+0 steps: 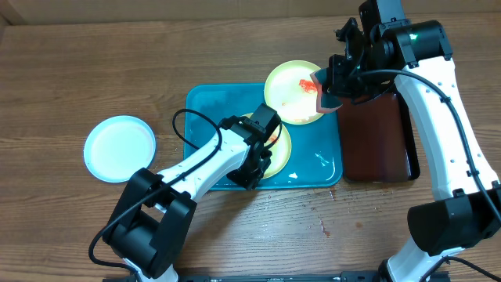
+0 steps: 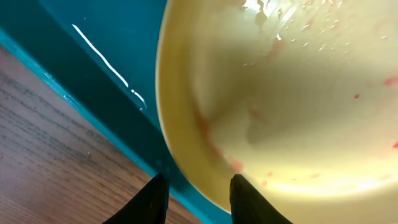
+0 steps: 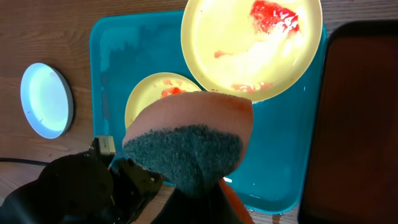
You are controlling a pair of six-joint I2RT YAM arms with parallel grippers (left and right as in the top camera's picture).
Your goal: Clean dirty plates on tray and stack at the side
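Two smeared yellow plates lie in the tray; the blue plate sits outside, well left. The right gripper pinches a sponge above the far plate — the left gripper has jaws part-spread astride the near plate rim, grip unclear.

Tray: glossy teal plastic. Plates: smooth, glossy. Table: matt grained wood. Sponge: foam, rough dark face.

Left hand low (fingers apart); right hand clenched.
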